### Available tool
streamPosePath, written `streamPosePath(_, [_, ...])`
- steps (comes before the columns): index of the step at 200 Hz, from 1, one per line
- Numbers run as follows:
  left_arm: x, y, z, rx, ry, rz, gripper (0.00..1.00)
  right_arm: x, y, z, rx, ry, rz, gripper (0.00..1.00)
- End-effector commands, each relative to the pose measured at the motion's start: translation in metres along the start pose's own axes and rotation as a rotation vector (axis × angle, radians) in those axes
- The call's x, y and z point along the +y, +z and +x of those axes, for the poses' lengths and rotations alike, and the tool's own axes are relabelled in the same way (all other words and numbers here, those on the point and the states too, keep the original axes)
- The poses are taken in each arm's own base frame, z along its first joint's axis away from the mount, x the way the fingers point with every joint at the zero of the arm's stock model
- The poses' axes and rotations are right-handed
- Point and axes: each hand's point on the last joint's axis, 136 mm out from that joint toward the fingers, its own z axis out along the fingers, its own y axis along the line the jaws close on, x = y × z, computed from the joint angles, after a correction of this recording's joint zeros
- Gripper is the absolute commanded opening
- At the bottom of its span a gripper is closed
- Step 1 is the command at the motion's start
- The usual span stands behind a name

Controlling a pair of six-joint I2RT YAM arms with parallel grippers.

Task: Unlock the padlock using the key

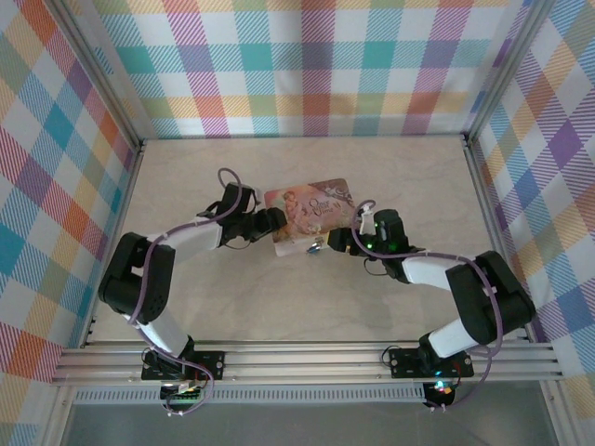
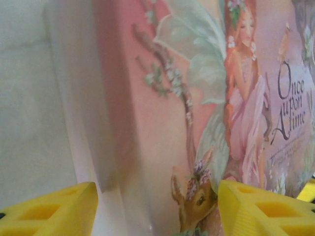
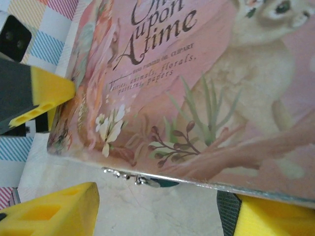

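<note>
Nearest us, both arms reach out from the near edge of the pale counter [image 1: 279, 307] and bend in towards the middle. The right gripper [image 1: 337, 240] sits just off the near right corner of the pink tin [image 1: 307, 209]. In its wrist view the right gripper [image 3: 165, 196] is released, its yellow fingers spread wide over bare counter just short of the tin [image 3: 197, 73].

Under the tin's near edge hangs a silvery clasp with a small teal shape beside it. We take this for the padlock [image 3: 165, 183], though little of it shows. From above, the padlock [image 1: 317, 246] is a speck at that same edge, between the two grippers.

The left gripper [image 1: 272, 223] is at the tin's left end. It is partly closed, its fingers straddling that end of the tin [image 2: 172, 123], and one of its fingers [image 3: 49, 93] touches the tin's corner.

Beyond stands the plaid wall [image 1: 307, 65].
</note>
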Motion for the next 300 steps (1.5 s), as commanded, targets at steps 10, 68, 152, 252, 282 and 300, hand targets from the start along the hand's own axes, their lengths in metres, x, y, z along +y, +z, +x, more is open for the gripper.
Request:
streamPosePath(10, [0.039,-0.006,0.047,0.106,-0.061,-0.146,0.65,0.023,0.002,-0.021,-0.034,-0.122,-0.095,0.67])
streamPosePath(68, [-0.002,-0.045,0.014,-0.012,-0.01,-0.091,0.73,0.016,-0.015,0.004,-0.035,-0.135,-0.092,0.81])
streamPosePath(152, [-0.082,-0.056,0.015,0.047,0.107,0.052,0.72,0.025,-0.002,0.021,-0.031,-0.183,-0.192,0.8])
streamPosePath(252, [-0.097,-0.004,0.026,0.157,0.124,0.054,0.7,0.026,0.021,0.028,0.005,-0.183,-0.291,0.76])
streamPosePath(282, [-0.089,0.003,0.03,0.163,0.119,0.026,0.7,0.029,0.025,0.029,0.011,-0.186,-0.306,0.7])
streamPosePath(300, [-0.085,0.007,0.033,0.172,0.111,0.017,0.7,0.03,0.028,0.029,0.009,-0.191,-0.314,0.68])
